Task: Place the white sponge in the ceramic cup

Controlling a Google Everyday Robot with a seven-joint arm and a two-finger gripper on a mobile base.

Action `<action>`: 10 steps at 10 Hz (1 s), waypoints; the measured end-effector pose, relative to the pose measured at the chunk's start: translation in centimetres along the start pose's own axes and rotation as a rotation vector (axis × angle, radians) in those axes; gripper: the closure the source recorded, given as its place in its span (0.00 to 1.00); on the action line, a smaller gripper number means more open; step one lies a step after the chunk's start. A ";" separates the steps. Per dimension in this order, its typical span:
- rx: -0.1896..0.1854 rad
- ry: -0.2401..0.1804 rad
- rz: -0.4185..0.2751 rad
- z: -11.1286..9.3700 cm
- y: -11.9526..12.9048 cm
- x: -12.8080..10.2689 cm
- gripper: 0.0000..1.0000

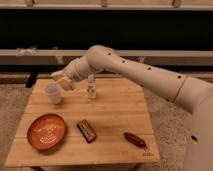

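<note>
1. At the left of the bench point(116, 113) the ceramic cup point(53, 94) stands upright, with the orange bowl point(46, 131) nearer the front edge. Nothing shows inside the cup, so I judge the placing is not yet done.
2. The lifting and carrying look finished: the white sponge point(58, 77) is off the bench, up beside the cup's rim on its right.
3. The pincer point(62, 81) hangs just above and to the right of the cup and appears clenched on the sponge, the pale block sitting at its tip. Whether the sponge touches the rim cannot be told.
4. What is left, by my reading: shift a little further left over the mouth, lower, and release.
5. Further right stand the slim bottle point(91, 86), close to the arm, and the dark bar point(86, 131); both are apart from the cup.
</note>
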State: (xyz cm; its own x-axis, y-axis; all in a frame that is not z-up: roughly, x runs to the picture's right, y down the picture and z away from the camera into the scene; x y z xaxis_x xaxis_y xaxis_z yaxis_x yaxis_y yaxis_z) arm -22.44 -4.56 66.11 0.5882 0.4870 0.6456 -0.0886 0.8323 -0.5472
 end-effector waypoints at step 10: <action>-0.065 -0.027 -0.011 2.9 0.5 -1.1 1.00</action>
State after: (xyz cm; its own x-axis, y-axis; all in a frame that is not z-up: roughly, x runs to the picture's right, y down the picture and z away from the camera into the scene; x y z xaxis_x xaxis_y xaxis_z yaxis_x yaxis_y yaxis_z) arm -25.46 -3.92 66.75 0.5673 0.4851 0.6655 -0.0289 0.8193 -0.5726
